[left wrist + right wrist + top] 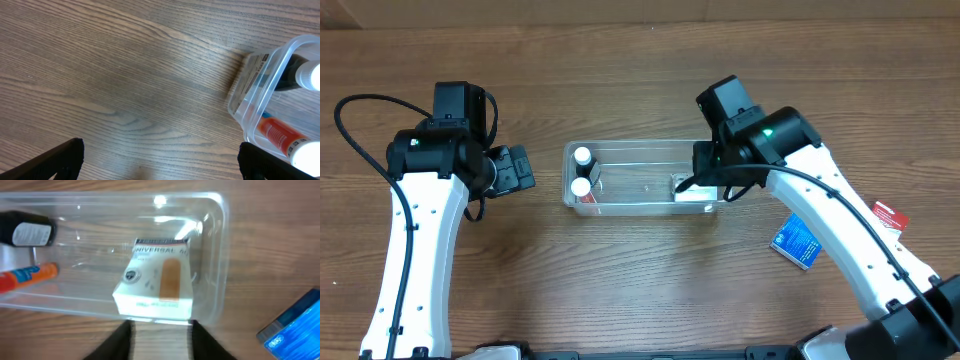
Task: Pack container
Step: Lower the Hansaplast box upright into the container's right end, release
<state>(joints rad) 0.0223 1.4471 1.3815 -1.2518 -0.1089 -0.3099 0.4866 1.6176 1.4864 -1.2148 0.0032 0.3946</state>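
The container (pixel 630 147) is a clear tub at the table's middle. It also shows in the left wrist view (pixel 239 97) and the right wrist view (pixel 220 255). Its left end holds a black bottle (pixel 27 230) and an orange bottle (pixel 30 275), both with white caps (pixel 583 156). A white bandage box (pixel 157 280) lies tilted in its right end (pixel 695 190). My right gripper (pixel 161 337) is closing above the tub's right end, with the box beyond its fingertips. My left gripper (pixel 160 160) (pixel 520 170) is open and empty over bare wood, left of the tub.
A blue box (pixel 796 242) lies on the table right of the tub, also in the right wrist view (pixel 295 325). A small red and white item (pixel 890 214) lies further right.
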